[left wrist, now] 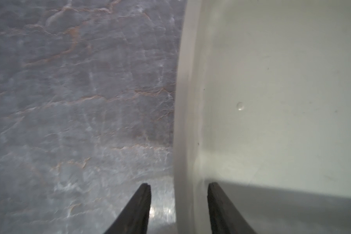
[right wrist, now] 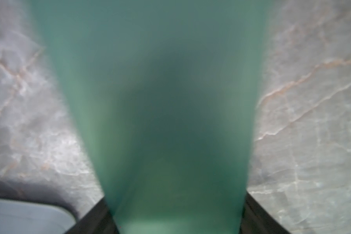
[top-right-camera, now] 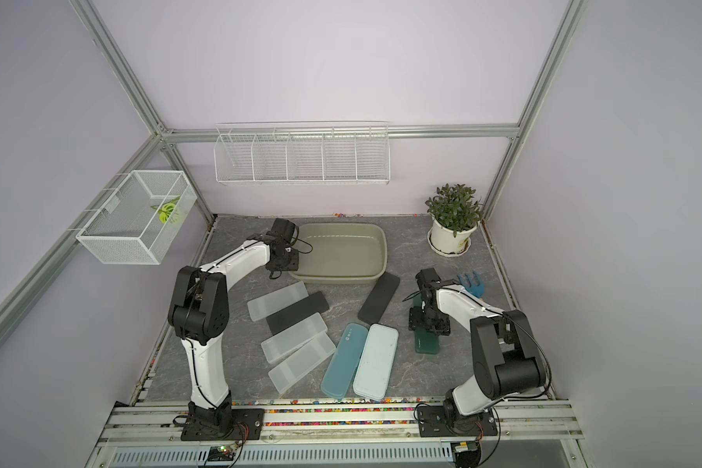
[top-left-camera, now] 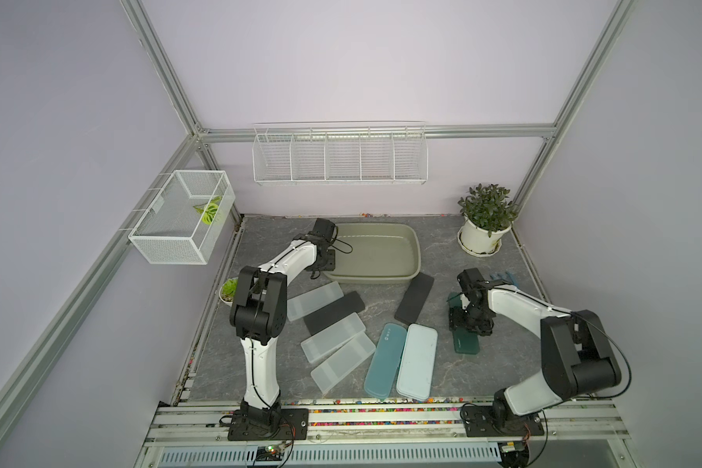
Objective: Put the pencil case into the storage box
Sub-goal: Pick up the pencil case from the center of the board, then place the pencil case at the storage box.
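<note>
Smoothly rounded storage box [top-left-camera: 375,253], green pencil case [top-left-camera: 467,344]

Left arm [top-left-camera: 288,257] stretched forward, wrist pitched down; left gripper [left wrist: 178,185] jaws parted; right arm [top-left-camera: 519,304] folded inward; right gripper [right wrist: 176,197] pointing down, fingers pressed on both edges of green pencil case [right wrist: 170,101].

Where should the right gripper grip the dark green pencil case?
Across its narrow width, pinching both long edges, from above: the dark green pencil case lies flat on the table, too long to span lengthwise. The right gripper straddles it so.
</note>
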You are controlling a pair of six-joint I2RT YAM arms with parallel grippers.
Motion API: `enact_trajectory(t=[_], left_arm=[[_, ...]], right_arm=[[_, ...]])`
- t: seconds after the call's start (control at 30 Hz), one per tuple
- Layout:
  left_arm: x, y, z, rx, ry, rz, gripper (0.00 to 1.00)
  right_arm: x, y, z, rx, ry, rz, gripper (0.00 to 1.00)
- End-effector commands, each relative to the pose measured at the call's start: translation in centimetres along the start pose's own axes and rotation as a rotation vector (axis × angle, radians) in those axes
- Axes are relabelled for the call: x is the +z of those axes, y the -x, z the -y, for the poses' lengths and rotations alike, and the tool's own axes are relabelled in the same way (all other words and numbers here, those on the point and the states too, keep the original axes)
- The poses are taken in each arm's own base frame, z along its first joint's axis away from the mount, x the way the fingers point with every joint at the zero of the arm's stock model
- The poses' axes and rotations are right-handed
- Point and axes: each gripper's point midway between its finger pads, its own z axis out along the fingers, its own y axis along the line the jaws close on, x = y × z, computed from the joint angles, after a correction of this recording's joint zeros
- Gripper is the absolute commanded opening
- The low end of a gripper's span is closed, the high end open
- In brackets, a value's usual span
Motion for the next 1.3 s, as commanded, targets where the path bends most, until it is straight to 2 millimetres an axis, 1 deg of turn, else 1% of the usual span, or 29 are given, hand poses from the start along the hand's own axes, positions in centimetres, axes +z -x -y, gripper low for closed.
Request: enact_trajectory(t=[0.0,0.07,0.13,0.17,0.23,0.3,0.33,0.43,0.53,0.63,0.7,0.73,0.93,1.0,1.13,1.27], left_arm=[[-4.2,2.9,-0.9,-0.006,0.030,0.099,0.58],[-5.7,3.9,-1.4,-0.019,0.046,0.139,0.61],[-7.4,4.8,-2.0,-0.044,0.065,0.185,0.63],[-8.2,5.2,-2.4,-0.064,0.077,0.208,0.64],[-10.0,5.9,-3.3,-0.116,0.095,0.254,0.66],[-11.4,6.1,-4.0,-0.157,0.110,0.285,0.67],[-12.0,6.2,-4.4,-0.180,0.116,0.297,0.68],[-13.0,5.9,-5.5,-0.239,0.123,0.307,0.69],[-13.2,5.1,-6.1,-0.263,0.115,0.287,0.69],[-13.5,4.3,-6.9,-0.271,0.133,0.270,0.70],[-13.7,3.8,-7.3,-0.274,0.137,0.266,0.70],[-13.9,3.6,-7.6,-0.274,0.140,0.264,0.70],[-14.2,1.9,-8.4,-0.269,0.161,0.243,0.70],[-14.0,1.4,-8.5,-0.268,0.164,0.236,0.70],[-13.3,0.1,-8.6,-0.259,0.173,0.198,0.70],[-13.1,-0.6,-8.7,-0.251,0.180,0.188,0.70]], right_arm=[[-1.9,1.3,-0.1,-0.003,-0.002,0.056,0.64],[-3.9,2.1,-0.1,-0.001,-0.003,0.102,0.57],[-6.8,3.5,-0.4,0.000,0.012,0.177,0.53],[-8.1,4.2,-0.8,-0.007,0.034,0.206,0.53],[-11.1,5.8,-2.4,-0.028,0.105,0.270,0.53],[-13.1,7.3,-3.7,-0.024,0.157,0.313,0.52],[-13.9,8.1,-4.5,-0.028,0.176,0.327,0.51],[-15.9,11.1,-7.4,-0.047,0.230,0.371,0.51],[-16.6,14.2,-10.9,-0.080,0.270,0.391,0.51],[-16.2,17.1,-14.0,-0.098,0.295,0.390,0.51],[-15.5,18.7,-15.9,-0.109,0.311,0.397,0.50],[-14.8,19.4,-16.8,-0.110,0.318,0.389,0.50],[-12.1,23.5,-20.9,-0.139,0.324,0.391,0.49],[-11.0,24.6,-22.1,-0.162,0.320,0.391,0.49],[-7.7,25.8,-22.8,-0.140,0.291,0.328,0.49],[-5.3,25.7,-22.7,-0.094,0.257,0.275,0.50]])
